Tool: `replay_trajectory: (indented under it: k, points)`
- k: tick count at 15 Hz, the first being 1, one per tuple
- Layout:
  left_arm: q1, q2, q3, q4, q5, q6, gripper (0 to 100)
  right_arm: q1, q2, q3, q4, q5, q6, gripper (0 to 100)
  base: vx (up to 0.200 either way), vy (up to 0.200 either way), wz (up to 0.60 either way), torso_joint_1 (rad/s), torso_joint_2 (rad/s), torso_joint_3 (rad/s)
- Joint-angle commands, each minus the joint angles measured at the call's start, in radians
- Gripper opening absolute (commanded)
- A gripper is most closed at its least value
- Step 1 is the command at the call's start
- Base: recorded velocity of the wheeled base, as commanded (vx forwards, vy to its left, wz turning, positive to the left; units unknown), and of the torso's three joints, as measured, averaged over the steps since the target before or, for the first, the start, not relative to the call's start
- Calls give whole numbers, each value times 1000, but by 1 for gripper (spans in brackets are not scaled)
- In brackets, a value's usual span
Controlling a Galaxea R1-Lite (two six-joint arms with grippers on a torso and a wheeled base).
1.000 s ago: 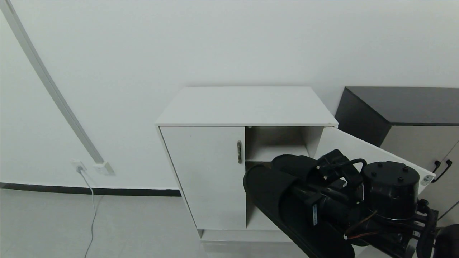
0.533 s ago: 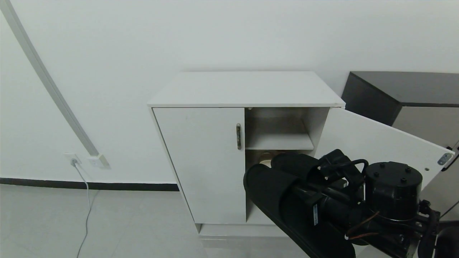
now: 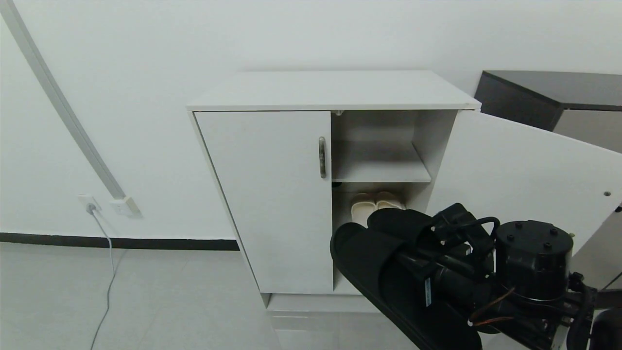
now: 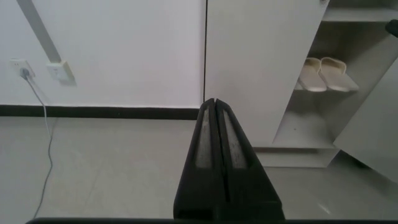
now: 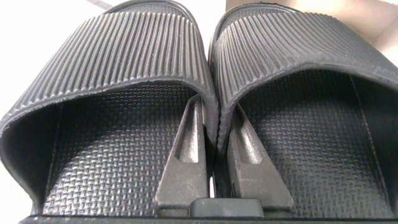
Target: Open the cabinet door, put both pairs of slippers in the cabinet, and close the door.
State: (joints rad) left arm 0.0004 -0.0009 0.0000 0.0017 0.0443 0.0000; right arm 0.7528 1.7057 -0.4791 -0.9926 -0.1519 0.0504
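The white cabinet [image 3: 335, 90] stands against the wall, its left door [image 3: 267, 194] closed and its right door [image 3: 525, 180] swung open. A cream pair of slippers [image 3: 376, 204] lies on the lower shelf inside, the same cream pair [image 4: 326, 73] showing past the left arm. My right gripper [image 5: 214, 124] is shut on the black slippers [image 5: 155, 81], its fingers [image 5: 186, 155] pinching the two adjoining straps. It holds the black slippers [image 3: 374, 248] in front of the cabinet opening, below shelf height. My left gripper [image 4: 214, 102] is shut with nothing in it, above the floor in front of the closed door.
A dark cabinet [image 3: 534, 97] stands right of the open door. A wall socket [image 3: 90, 204] with a hanging cable [image 3: 104, 272] and a slanted cable duct [image 3: 58, 102] are on the left wall. Bare grey floor [image 3: 146, 301] lies left of the cabinet.
The head camera has shifted, so the cabinet sits higher in the picture and the cream slippers inside have come into sight. The right arm with the black slippers keeps its place in the picture.
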Motion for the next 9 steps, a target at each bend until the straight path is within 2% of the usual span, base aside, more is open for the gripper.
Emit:
replay_trajectory:
  k: [1, 7, 9]
  points:
    - [1, 1, 0, 0, 0, 0, 0, 0, 2, 1, 0, 0, 0, 0, 0, 0, 0, -124, 466, 349]
    - [1, 1, 0, 0, 0, 0, 0, -1, 2, -1, 0, 0, 0, 0, 0, 0, 0, -75, 443, 367]
    - [1, 1, 0, 0, 0, 0, 0, -1, 5, -3, 0, 0, -1, 0, 0, 0, 0, -24, 173, 158]
